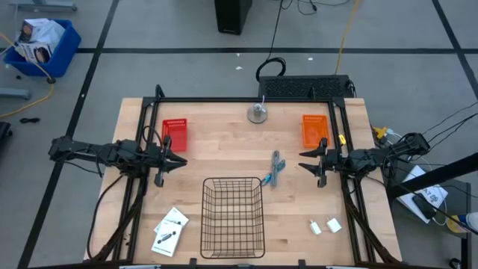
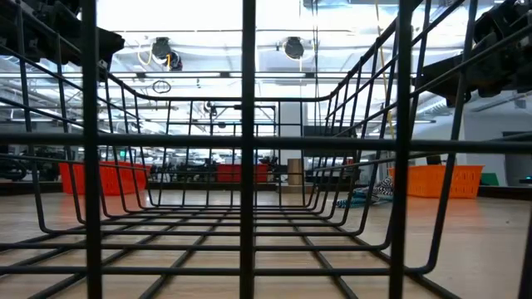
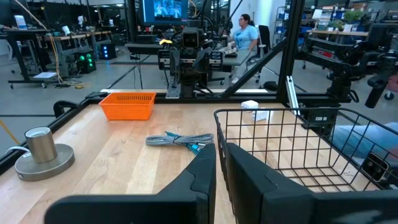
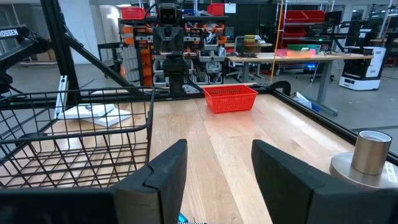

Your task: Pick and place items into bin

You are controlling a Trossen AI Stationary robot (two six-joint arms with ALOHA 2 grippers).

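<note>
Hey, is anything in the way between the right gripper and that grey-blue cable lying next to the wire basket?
Nothing visible blocks it. In the high view the right gripper hangs open just right of the grey-blue cable, with only bare table between them. The wire basket sits just beyond the cable, and it looks empty.

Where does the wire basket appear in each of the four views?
High view: wire basket, bottom centre of the table.
Low view: its wires fill the whole picture, seen from outside.
Left wrist view: at right, past the bundled cable.
Right wrist view: at left.
Shared landmark: the metal cylinder, also in both wrist views.
</note>
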